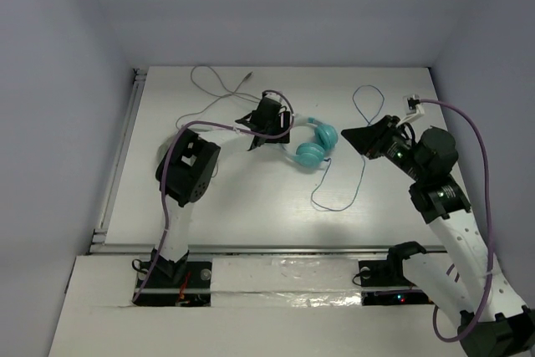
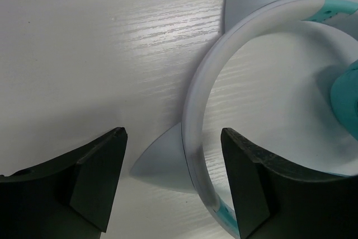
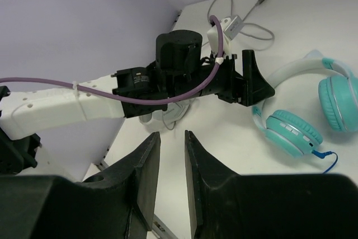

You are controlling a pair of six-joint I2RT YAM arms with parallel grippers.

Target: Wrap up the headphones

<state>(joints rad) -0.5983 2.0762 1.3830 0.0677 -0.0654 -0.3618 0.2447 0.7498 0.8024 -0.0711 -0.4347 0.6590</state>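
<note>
Top external view places the headphones (image 1: 315,145) flat near the middle of the white table (image 1: 251,198), teal cups close together, with the thin blue cable (image 1: 360,180) lying loose on the right. They look light. The headband (image 2: 193,110) seems a stiff, smooth hoop, probably slippery, and the soundest place to hold; the limp cable wants a fine pinch. The left gripper (image 2: 173,186) stands spread astride the headband, not clamping it. The right gripper (image 3: 172,135) hangs narrowly parted, empty.
</note>
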